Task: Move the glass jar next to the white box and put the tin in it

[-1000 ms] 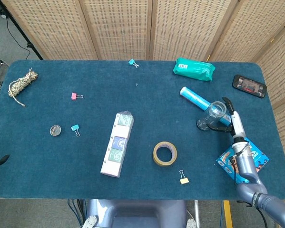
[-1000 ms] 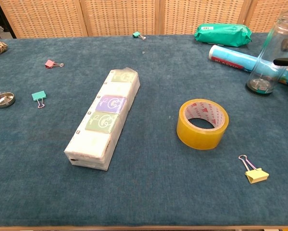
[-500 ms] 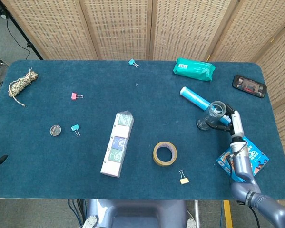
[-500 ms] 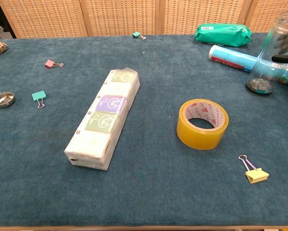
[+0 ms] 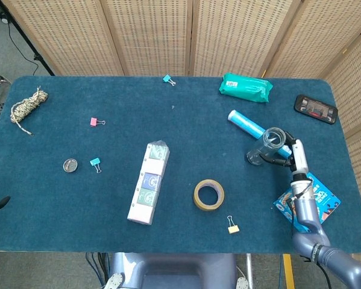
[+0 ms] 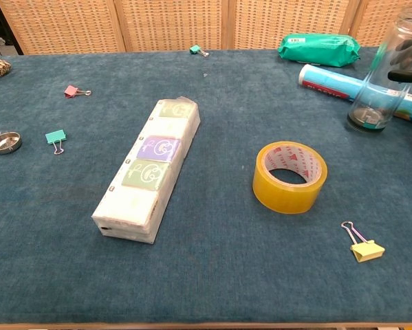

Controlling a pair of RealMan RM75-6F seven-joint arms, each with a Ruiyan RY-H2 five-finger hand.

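Progress is slight: right hand (image 5: 296, 158) grips the glass jar (image 5: 266, 146) far right, well apart from the white box (image 5: 149, 182), tin (image 5: 70, 165) untouched far left.

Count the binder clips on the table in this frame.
4: a teal clip at the far edge, a pink clip and another teal clip on the left, a yellow clip near the tape roll. None seem hidden.
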